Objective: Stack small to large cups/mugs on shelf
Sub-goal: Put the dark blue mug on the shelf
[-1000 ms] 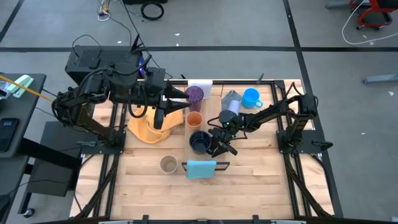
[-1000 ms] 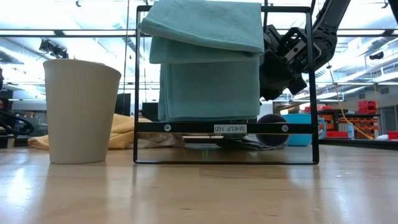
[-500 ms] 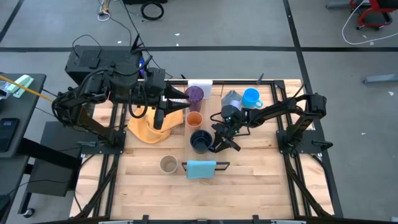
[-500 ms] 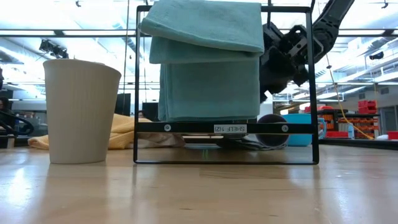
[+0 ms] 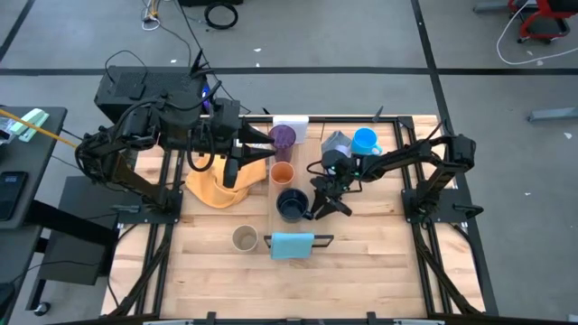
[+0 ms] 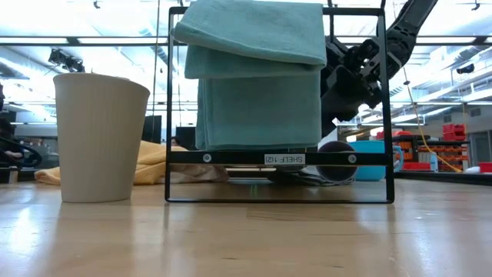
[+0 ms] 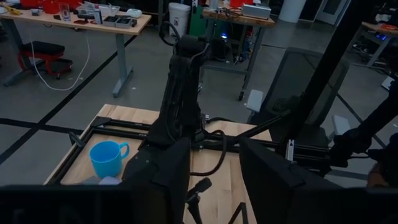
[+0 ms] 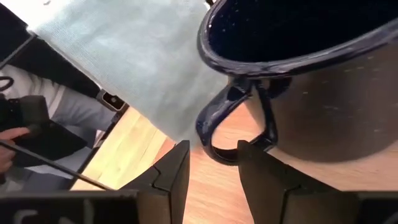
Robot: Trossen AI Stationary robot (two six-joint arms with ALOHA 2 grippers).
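High view: right gripper, fingers parted and empty, has drawn back slightly from the dark navy enamel mug standing on the narrow pale-wood shelf plank.
Right wrist view: adds the mug's handle just beyond the fingertips.
Left wrist view: left gripper parted, empty; bright blue mug farther off.

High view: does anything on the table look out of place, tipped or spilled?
Nothing is spilled, but a pale lavender cup lies tipped on its side by the grey cloth. Three cups stand in a row on the shelf: purple tumbler, orange cup, navy mug. The beige cup and bright blue mug stand on the table. A yellow cloth lies crumpled by the left arm.
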